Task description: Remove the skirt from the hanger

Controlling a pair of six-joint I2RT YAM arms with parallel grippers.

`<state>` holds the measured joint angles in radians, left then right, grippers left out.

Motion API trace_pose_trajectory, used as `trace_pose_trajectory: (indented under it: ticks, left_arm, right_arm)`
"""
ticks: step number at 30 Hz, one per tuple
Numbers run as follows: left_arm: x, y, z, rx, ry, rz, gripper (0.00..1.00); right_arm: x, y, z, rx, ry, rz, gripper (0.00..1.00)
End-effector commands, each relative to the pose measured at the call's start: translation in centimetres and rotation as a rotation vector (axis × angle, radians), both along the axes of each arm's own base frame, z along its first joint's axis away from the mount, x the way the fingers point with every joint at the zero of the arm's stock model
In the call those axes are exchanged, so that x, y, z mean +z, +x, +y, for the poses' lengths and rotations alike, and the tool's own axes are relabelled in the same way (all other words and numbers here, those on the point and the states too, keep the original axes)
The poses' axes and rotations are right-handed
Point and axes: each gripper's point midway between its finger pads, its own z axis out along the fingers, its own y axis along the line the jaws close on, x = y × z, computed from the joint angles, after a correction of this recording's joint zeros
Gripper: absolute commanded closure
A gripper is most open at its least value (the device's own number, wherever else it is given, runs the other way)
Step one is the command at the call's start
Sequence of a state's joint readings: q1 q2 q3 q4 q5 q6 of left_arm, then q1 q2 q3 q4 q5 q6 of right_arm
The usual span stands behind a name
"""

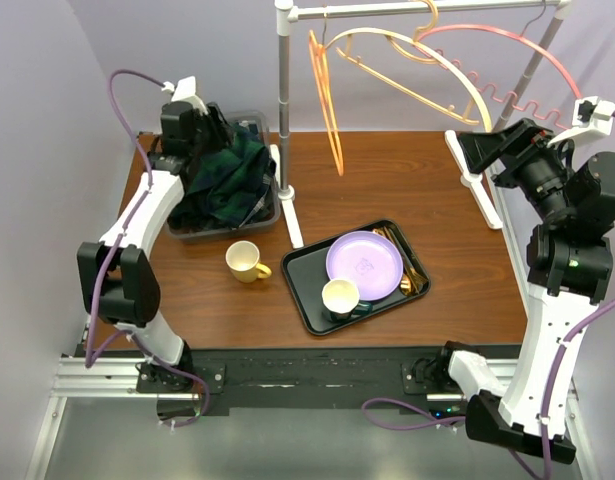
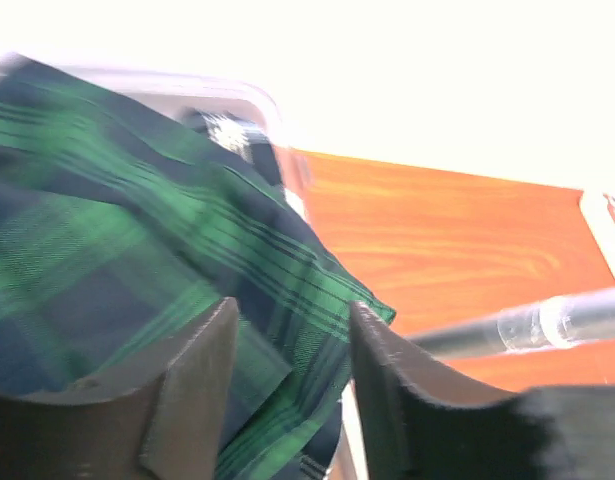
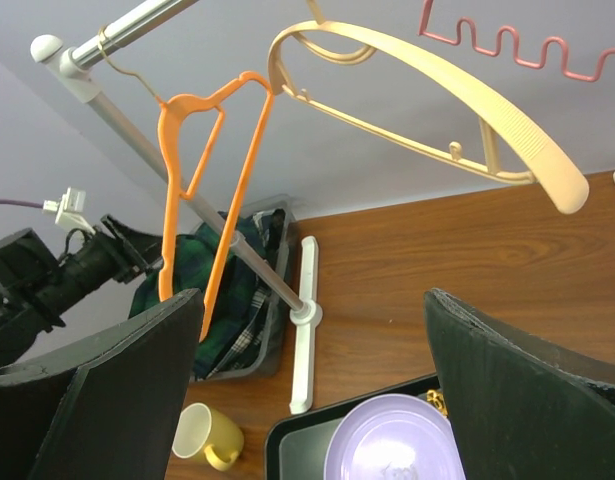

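The skirt (image 1: 227,178) lies heaped in the bin (image 1: 275,207) at upper left, off the orange hanger (image 1: 327,100). The left gripper (image 2: 292,385), jaws partly apart with the skirt between them, is not clear of the cloth. The right gripper (image 3: 312,340) hangs wide open and empty.

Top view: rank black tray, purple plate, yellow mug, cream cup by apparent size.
1. black tray
2. purple plate
3. yellow mug and cream cup: look about alike, so not ranked.
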<state>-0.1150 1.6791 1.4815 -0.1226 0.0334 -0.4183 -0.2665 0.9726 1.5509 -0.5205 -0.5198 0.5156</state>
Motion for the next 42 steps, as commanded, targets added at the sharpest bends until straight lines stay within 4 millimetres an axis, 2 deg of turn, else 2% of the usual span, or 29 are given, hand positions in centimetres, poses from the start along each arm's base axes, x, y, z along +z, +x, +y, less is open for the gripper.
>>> trace_pose_trajectory:
  ticks: [1,2,3,5,6,8,9,11,12,13,14,15,16,18,19,21,22,23,26,27,28,29,30,31,33,34,36,37,42]
  left_arm:
    - [-8.2,1.3,-4.1,-0.184,-0.096,0.081,0.53]
    - [-12.2,0.6,-3.6,-0.156,-0.073,0.161,0.55]
    - [-14.8,0.7,-2.2,-0.074,-0.043,0.196,0.57]
    - [-22.1,-0.9,-0.2,0.011,-0.035,0.338,0.61]
    - [-23.6,-1.3,0.3,0.025,-0.052,0.381,0.61]
    - [-24.3,-2.0,1.0,0.058,-0.056,0.389,0.62]
    - [-23.3,-1.7,1.5,0.084,-0.046,0.35,0.61]
    - [-18.9,-0.7,1.6,0.091,-0.042,0.266,0.57]
    - [-18.0,-0.9,2.1,0.114,-0.023,0.282,0.54]
    - [-13.9,0.0,2.1,0.117,-0.024,0.21,0.52]
    - [-11.9,0.1,2.3,0.116,-0.013,0.181,0.49]
    - [-10.6,-0.4,2.7,0.134,0.0,0.181,0.4]
    - [-6.5,-0.8,2.7,0.138,-0.01,0.103,0.36]
    - [-2.2,-1.6,2.6,0.123,-0.028,0.014,0.25]
    - [1.5,-2.8,2.5,0.108,-0.042,-0.062,0.22]
    - [5.9,-4.9,1.5,0.042,-0.06,-0.149,0.13]
    - [6.9,-5.7,1.2,0.022,-0.065,-0.165,0.06]
    - [7.5,-6.6,0.9,-0.008,-0.067,-0.175,0.01]
    - [8.8,-10.7,-1.2,-0.153,-0.077,-0.235,0.0]
    - [10.6,-12.8,-2.1,-0.226,-0.084,-0.301,0.0]
    - [8.7,-13.6,-2.4,-0.247,-0.087,-0.27,0.0]
    - [8.4,-14.5,-2.6,-0.266,-0.09,-0.268,0.0]
    - [9.8,-16.0,-3.2,-0.314,-0.094,-0.327,0.0]
    - [8.2,-16.7,-3.5,-0.337,-0.088,-0.305,0.0]
    - [8.2,-18.5,-4.0,-0.385,-0.088,-0.324,0.0]
    - [6.9,-18.9,-4.2,-0.401,-0.089,-0.304,0.0]
    - [6.5,-20.1,-4.7,-0.441,-0.087,-0.311,0.0]
    - [5.3,-20.4,-4.7,-0.45,-0.092,-0.292,0.0]
    - [4.7,-22.3,-6.5,-0.575,-0.139,-0.292,0.0]
  right_arm:
    - [0.6,-0.5,0.5,0.019,-0.014,-0.03,0.05]
    - [0.7,-0.5,0.4,0.018,-0.017,-0.031,0.05]
    - [0.7,-0.5,0.4,0.016,-0.023,-0.031,0.05]
    - [0.7,-0.5,0.2,0.007,-0.026,-0.031,0.05]
    - [0.7,-0.4,0.2,0.005,-0.027,-0.027,0.05]
    - [0.7,-0.4,0.2,0.005,-0.026,-0.025,0.06]
    - [0.7,-0.4,0.2,0.002,-0.023,-0.019,0.06]
    - [0.8,-0.4,0.1,-0.005,-0.016,-0.016,0.06]
    - [0.7,-0.5,0.1,-0.005,-0.013,-0.014,0.06]
    - [0.7,-0.4,0.0,-0.008,-0.01,-0.011,0.06]
    - [0.9,-0.5,0.0,-0.011,-0.007,-0.012,0.06]
    - [0.7,-0.5,0.0,-0.014,-0.005,-0.002,0.06]
    - [0.6,-0.4,-0.1,-0.017,-0.006,0.002,0.06]
    - [0.2,-0.3,-0.4,-0.036,-0.013,0.015,0.04]
    - [0.2,-0.3,-0.5,-0.041,-0.014,0.016,0.03]
    - [-0.1,0.1,-0.2,-0.01,-0.022,0.005,0.01]
    - [-0.2,0.2,0.1,0.008,-0.024,0.003,0.01]
    - [-0.7,0.5,0.2,0.019,-0.022,0.013,0.01]
    - [-1.7,0.9,0.3,0.033,-0.004,0.059,0.01]
    - [-2.0,0.9,0.4,0.038,-0.001,0.073,0.01]
    - [-2.2,0.8,0.5,0.043,0.001,0.077,0.01]
    - [-2.8,0.9,0.8,0.052,0.013,0.092,0.01]
    - [-2.9,0.6,1.0,0.06,0.019,0.087,0.01]
    - [-3.3,0.5,1.5,0.084,0.029,0.097,0.01]
    - [-4.8,0.5,1.9,0.101,0.048,0.135,0.01]
    - [-5.2,0.4,1.7,0.087,0.051,0.147,0.01]
    - [-7.5,0.5,1.4,0.056,0.051,0.204,0.01]
    - [-8.6,0.2,1.6,0.056,0.042,0.229,0.01]
    - [-12.4,-2.6,3.8,0.114,-0.035,0.334,0.01]
